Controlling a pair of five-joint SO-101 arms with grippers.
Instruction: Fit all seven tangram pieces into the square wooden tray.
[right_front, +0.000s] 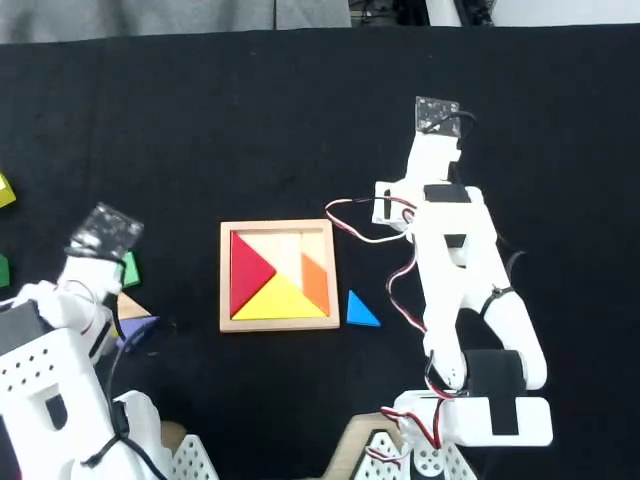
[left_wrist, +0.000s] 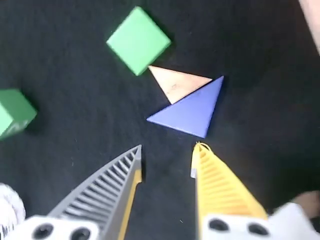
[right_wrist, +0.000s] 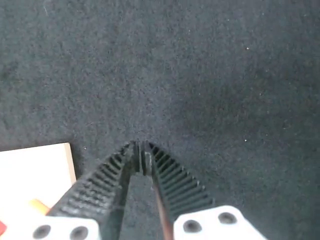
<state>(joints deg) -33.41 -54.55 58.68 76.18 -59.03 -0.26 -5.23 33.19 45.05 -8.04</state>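
The left claw (left_wrist: 168, 147) was partly open near a violet-blue triangle (left_wrist: 192, 111) touching a pale wooden triangle (left_wrist: 176, 83). The square wooden tray (right_front: 226, 276) held red, yellow and orange pieces (right_front: 283, 301), a bright blue triangle (right_front: 360, 311) just beside it. The right claw (right_wrist: 139, 146) sat pinched together, empty.

Only 1 blue triangle (right_front: 362, 311) sits on the open cloth (right_front: 300, 120) between tray (right_front: 225, 275) and right arm (right_front: 455, 260).
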